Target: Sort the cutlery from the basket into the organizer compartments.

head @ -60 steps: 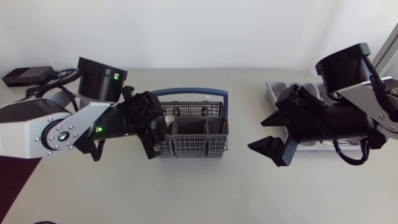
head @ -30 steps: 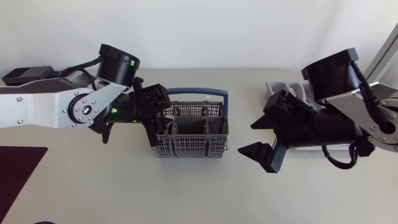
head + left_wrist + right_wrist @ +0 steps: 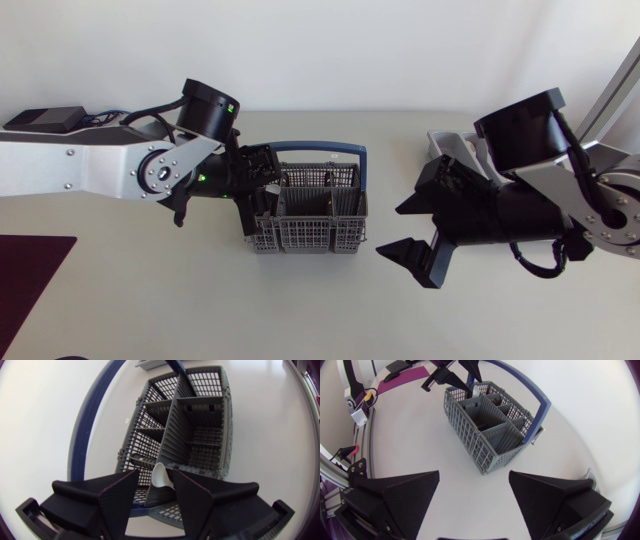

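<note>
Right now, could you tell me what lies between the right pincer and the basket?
Only bare table, seen in the right wrist view; the open right pincer stands apart from the basket.

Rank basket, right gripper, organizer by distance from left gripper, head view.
1. basket: nearest; the left gripper is over its left end.
2. right gripper: open, just past the basket's right end.
3. organizer: farthest, at the right, beyond that gripper.
</note>
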Robot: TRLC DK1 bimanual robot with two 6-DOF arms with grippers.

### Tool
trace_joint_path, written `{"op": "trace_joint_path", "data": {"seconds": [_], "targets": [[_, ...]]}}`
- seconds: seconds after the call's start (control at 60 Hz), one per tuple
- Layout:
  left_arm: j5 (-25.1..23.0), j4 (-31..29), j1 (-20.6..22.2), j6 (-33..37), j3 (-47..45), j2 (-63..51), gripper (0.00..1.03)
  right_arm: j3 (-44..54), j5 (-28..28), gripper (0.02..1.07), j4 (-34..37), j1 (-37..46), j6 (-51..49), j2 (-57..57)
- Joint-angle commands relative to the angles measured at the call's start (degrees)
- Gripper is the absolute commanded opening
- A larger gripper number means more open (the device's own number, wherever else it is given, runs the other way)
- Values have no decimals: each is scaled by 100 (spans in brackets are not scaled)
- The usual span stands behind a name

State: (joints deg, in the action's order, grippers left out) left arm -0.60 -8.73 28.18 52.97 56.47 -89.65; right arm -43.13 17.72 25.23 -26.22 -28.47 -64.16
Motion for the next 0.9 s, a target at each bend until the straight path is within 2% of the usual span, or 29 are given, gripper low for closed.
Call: {"op": "trace_joint_path", "data": {"seconds": [0.0, 0.083, 0.133, 0.3, 0.517, 0.6, 0.883], "targets": [[43, -23, 29, 231, 216, -202, 47, 191, -40, 102, -54, -59, 140, 18], [43, -32, 29, 284, 260, -308, 45, 209, -40, 102, -62, -68, 140, 26], [34, -85, 38, 354, 295, -369, 39, 227, -40, 102, -62, -68, 140, 44], [34, -155, 47, 425, 356, -413, 32, 253, -40, 102, -71, -68, 122, 70], [-72, -454, 126, 600, 409, -448, 15, 288, -40, 102, -71, -68, 113, 88], [-186, -559, 152, 671, 400, -440, 5, 297, -49, 102, -71, -59, 113, 106], [-291, -568, 161, 697, 216, -299, 3, 306, -66, 102, -71, -68, 122, 114]]}}
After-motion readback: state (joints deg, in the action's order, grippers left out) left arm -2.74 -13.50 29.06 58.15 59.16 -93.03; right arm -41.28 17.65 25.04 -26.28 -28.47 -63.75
